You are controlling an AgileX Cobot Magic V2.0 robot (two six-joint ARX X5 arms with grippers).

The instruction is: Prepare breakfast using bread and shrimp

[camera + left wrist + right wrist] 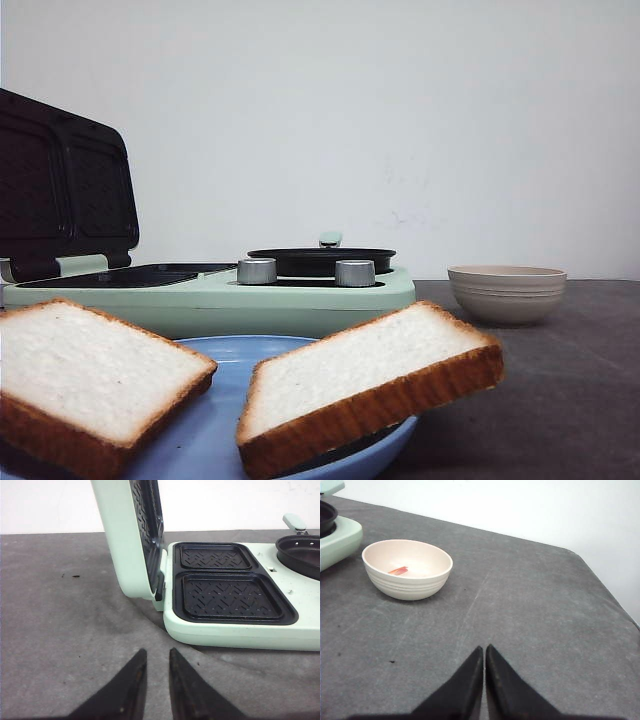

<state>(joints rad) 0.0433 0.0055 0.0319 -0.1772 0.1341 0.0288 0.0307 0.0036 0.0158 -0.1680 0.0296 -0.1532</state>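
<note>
Two slices of bread lie on a blue plate (220,440) at the front: one slice (90,375) on the left, the other (370,385) propped on the plate's right rim. A piece of shrimp (398,570) lies inside the beige bowl (407,570), also seen at the right of the front view (507,290). My left gripper (157,652) hovers over the grey table with a small gap between its black fingers, empty, short of the sandwich maker. My right gripper (484,647) is shut and empty, well short of the bowl. Neither gripper shows in the front view.
A mint-green breakfast maker (210,290) stands behind the plate with its lid (65,185) raised. Its two black ribbed sandwich plates (230,592) are bare. A small black pan (322,260) sits on its right side, behind two silver knobs (257,271). The table's edge (607,592) runs beyond the right gripper.
</note>
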